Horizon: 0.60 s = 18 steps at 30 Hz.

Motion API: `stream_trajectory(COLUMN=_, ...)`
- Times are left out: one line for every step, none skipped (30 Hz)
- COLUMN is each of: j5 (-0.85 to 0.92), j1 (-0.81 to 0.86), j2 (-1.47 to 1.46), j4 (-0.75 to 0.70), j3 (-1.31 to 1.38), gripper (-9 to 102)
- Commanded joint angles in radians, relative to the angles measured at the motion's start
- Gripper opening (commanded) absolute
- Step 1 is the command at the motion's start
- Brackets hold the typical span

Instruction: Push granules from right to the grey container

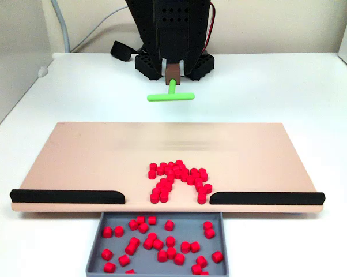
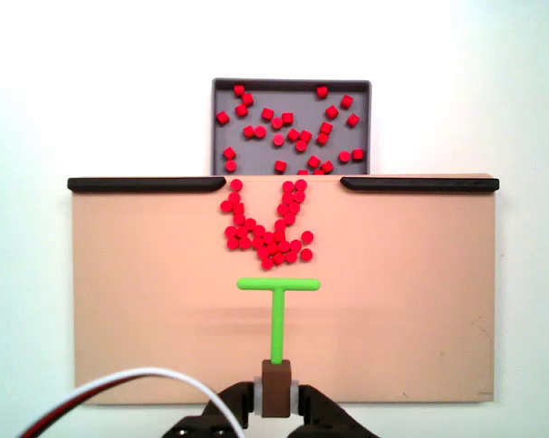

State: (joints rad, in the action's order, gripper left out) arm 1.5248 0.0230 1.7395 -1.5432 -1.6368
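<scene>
Jaws clamping green pusher (image 2: pixel 277 306) pointing forward

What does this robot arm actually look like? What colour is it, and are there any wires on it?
The arm is black plastic, its upper part dotted with small round holes. Its gripper has black fingers. A red wire runs beside it, and a white and red cable curves near the base.

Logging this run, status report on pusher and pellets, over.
Gripper shut on green pusher, bar behind the pile. Granules V-shaped at the gap; many already in grey container. Path clear.
</scene>
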Motion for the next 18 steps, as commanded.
stream_trajectory(j5=-0.015, j1=-0.002, j2=0.046, j4=-0.003, j3=-0.003, gripper=0)
stream_trajectory(j5=-0.011, j1=-0.003, j2=0.037, j4=-0.003, j3=-0.003, gripper=0)
stream_trajectory(j5=-0.011, j1=-0.003, j2=0.031, j4=-0.003, j3=-0.003, gripper=0)
stream_trajectory(j5=-0.009, j1=-0.003, j2=0.026, j4=-0.003, j3=-0.003, gripper=0)
stream_trajectory(j5=-0.008, j1=-0.003, j2=0.023, j4=-0.003, j3=-0.003, gripper=0)
stream_trajectory(j5=-0.008, j1=-0.002, j2=0.023, j4=-0.003, j3=-0.003, gripper=0)
stream_trajectory(j5=-0.006, j1=0.000, j2=0.023, j4=-0.003, j3=-0.003, gripper=0)
stream_trajectory(j5=-0.005, j1=0.003, j2=0.023, j4=-0.003, j3=-0.003, gripper=0)
stream_trajectory(j5=-0.005, j1=0.005, j2=0.023, j4=-0.003, j3=-0.003, gripper=0)
stream_trajectory(j5=-0.005, j1=0.006, j2=0.023, j4=-0.003, j3=-0.003, gripper=0)
stream_trajectory(j5=-0.003, j1=0.006, j2=0.021, j4=-0.003, j3=-0.003, gripper=0)
stream_trajectory(j5=-0.003, j1=0.006, j2=0.018, j4=-0.003, j3=-0.003, gripper=0)
stream_trajectory(j5=-0.002, j1=0.006, j2=0.018, j4=-0.003, j3=-0.003, gripper=0)
stream_trajectory(j5=0.002, j1=0.005, j2=0.017, j4=-0.003, j3=-0.003, gripper=0)
stream_trajectory(j5=0.006, j1=0.005, j2=0.017, j4=-0.003, j3=-0.003, gripper=0)
stream_trajectory(j5=0.006, j1=0.003, j2=0.017, j4=-0.003, j3=-0.003, gripper=0)
stream_trajectory(j5=0.008, j1=0.003, j2=0.015, j4=-0.003, j3=-0.003, gripper=0)
stream_trajectory(j5=0.011, j1=0.005, j2=0.014, j4=-0.003, j3=-0.003, gripper=0)
